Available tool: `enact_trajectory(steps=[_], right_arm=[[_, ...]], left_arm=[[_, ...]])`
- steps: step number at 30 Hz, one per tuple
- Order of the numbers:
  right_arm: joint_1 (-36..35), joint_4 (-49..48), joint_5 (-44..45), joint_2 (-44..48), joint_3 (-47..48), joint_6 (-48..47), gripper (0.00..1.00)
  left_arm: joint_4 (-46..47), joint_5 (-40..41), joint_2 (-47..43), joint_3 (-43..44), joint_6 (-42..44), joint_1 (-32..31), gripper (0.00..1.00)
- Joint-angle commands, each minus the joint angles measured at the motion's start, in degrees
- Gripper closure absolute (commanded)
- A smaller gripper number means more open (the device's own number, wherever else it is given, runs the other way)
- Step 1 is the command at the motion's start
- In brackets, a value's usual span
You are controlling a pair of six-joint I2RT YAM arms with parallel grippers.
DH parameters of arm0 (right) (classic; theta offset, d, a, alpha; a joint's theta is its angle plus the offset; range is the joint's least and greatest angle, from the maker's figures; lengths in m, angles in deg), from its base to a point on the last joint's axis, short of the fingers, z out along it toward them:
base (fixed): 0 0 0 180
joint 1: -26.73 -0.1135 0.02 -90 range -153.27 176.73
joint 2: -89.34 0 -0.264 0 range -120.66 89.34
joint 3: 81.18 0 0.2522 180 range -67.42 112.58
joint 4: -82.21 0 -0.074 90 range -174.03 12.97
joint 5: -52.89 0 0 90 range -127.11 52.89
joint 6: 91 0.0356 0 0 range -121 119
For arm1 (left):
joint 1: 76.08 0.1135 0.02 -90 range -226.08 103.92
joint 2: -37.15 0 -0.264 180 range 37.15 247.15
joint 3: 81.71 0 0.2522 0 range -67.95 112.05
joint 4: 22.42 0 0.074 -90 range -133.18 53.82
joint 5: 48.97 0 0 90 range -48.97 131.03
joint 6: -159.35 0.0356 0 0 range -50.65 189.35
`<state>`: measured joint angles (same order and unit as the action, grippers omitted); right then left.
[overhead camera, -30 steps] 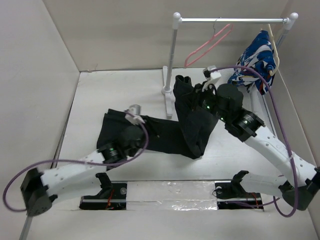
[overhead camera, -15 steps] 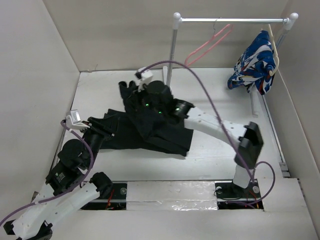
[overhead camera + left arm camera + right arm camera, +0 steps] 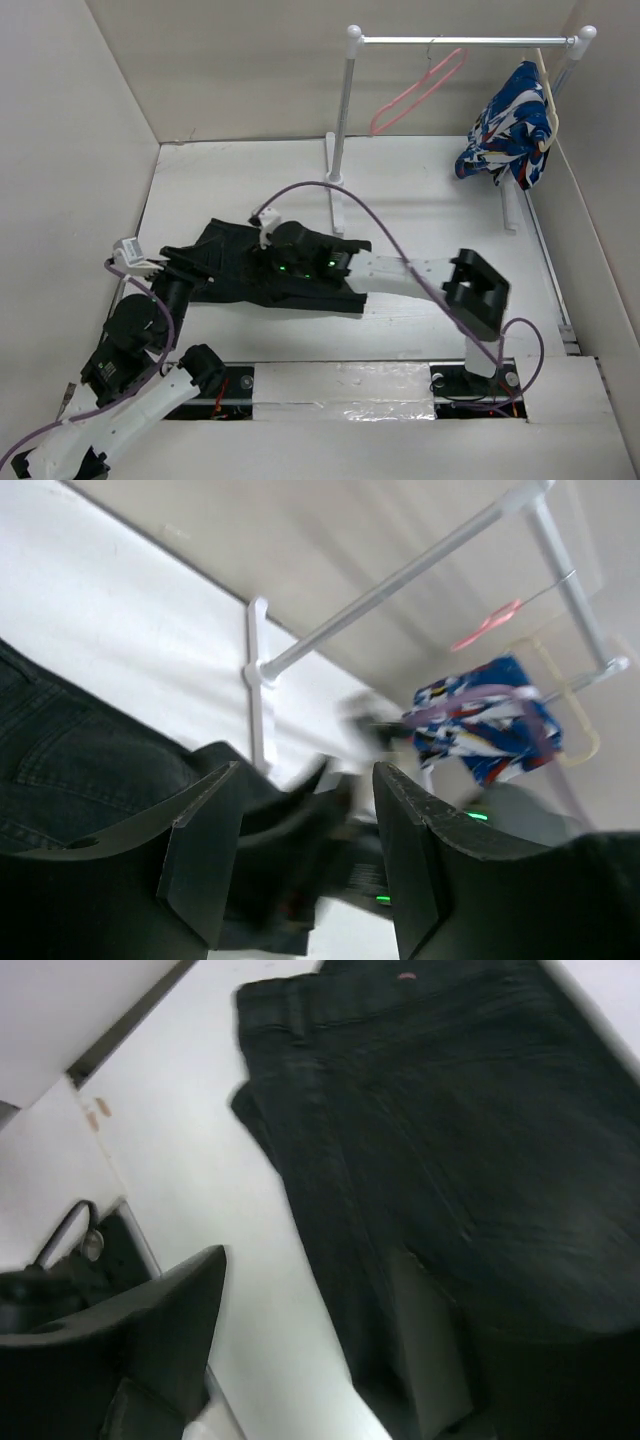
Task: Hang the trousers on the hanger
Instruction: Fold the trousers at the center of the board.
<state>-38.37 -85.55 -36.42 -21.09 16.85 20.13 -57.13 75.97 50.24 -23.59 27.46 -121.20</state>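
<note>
The black trousers (image 3: 225, 268) lie bunched on the white table, left of centre. My right gripper (image 3: 250, 272) reaches left over them. In the right wrist view it (image 3: 310, 1350) is open, with one finger over the trousers (image 3: 450, 1140) and the other over bare table beside their edge. My left gripper (image 3: 198, 264) is open at the trousers' left edge. In the left wrist view it (image 3: 305, 825) holds nothing, with the trousers (image 3: 70, 770) at the left. The pink hanger (image 3: 415, 90) hangs on the rail at the back, also shown in the left wrist view (image 3: 485, 625).
A white rack (image 3: 340, 130) with a metal rail stands at the back. A blue, white and red patterned garment (image 3: 505, 125) hangs at its right end. White walls close in the table on the left, back and right.
My right arm swept left from the rack with the trousers and lowered; the trousers now lie flatter at the left. My left arm drew back toward the near left corner.
</note>
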Motion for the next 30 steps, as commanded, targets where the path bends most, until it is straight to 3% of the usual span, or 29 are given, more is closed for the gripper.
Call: enact_trajectory(steps=[1, 2, 4, 6, 10, 14, 18, 25, 30], right_arm=[[1.6, -11.7, 7.6, 16.2, -11.4, 0.6, 0.60], [2.3, -11.8, 9.3, 18.7, -15.2, 1.4, 0.78], [4.0, -13.6, 11.4, 25.7, -26.5, 2.9, 1.00], [5.3, -15.2, 11.6, 29.7, -36.7, 4.3, 1.00], [9.2, -16.2, 11.9, 34.3, -46.4, 7.3, 1.00], [13.5, -17.3, 9.8, 33.4, -51.1, 8.8, 1.00], [17.6, -19.1, 10.1, 30.6, -55.3, 11.0, 1.00], [21.4, -18.7, 9.6, 33.4, -61.5, 12.2, 1.00], [22.1, -8.1, 13.2, 48.1, -59.0, 8.9, 0.97]], left_arm=[[3.9, -3.1, 5.4, -3.3, -0.8, 0.2, 0.49], [5.2, -4.0, 6.9, -5.0, -0.9, 0.2, 0.49], [9.9, -7.8, 12.6, -6.6, -0.7, 0.2, 0.46], [15.3, -11.4, 19.7, -8.6, 0.1, 0.2, 0.46], [25.1, -15.5, 32.9, -9.6, 0.5, 0.2, 0.46], [30.1, -16.0, 44.3, -8.2, 1.4, 0.2, 0.47], [33.0, -18.0, 54.2, -9.4, -0.4, 6.2, 0.47], [41.8, -26.8, 59.5, -18.3, -3.4, 19.8, 0.47], [44.1, -28.9, 58.1, -18.9, -2.8, 21.2, 0.47]])
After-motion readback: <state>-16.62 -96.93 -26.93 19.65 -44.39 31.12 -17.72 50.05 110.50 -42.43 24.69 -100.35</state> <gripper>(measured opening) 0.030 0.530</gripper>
